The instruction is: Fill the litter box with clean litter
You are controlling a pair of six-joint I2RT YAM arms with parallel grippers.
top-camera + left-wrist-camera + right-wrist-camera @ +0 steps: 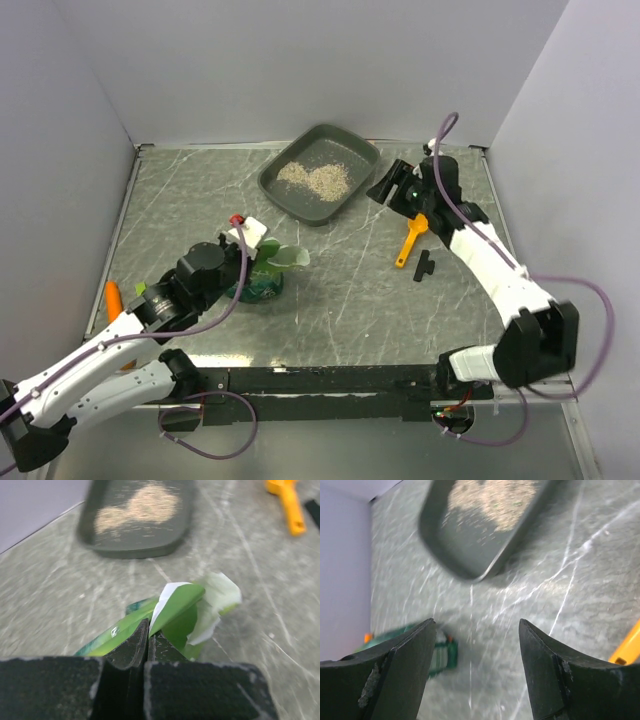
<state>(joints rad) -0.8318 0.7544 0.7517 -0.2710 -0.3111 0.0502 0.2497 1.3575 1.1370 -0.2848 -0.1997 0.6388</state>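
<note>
- The litter box point(345, 165) sits in the upper middle of the top view, on the grey marbled table point(340, 310). The clean litter point(315, 178) lies as a pale patch on its floor.
- Lower left of it, well apart, the left gripper point(245, 262) meets a crumpled green bag point(268, 280).
- The right gripper point(382, 190) hangs just right of the tray. An orange scoop point(411, 241) lies on the table below it.
- In the left wrist view, the litter box point(125, 550) is at the upper left, blurred, with the clean litter point(137, 507) inside.
- At bottom centre the left gripper point(148, 642) has its jaws pressed together, pinching a fold of the green bag point(177, 605). The orange scoop point(287, 502) is at the top right.
- In the right wrist view, the litter box point(432, 535) fills the top centre, tilted in frame, with clean litter point(495, 500) showing in it.
- The right gripper point(477, 627) has its fingers spread wide, with nothing between them but bare table point(570, 595).
- The green bag point(437, 655) is a blur at the lower left, and an edge of the orange scoop point(627, 650) shows at the right.
</note>
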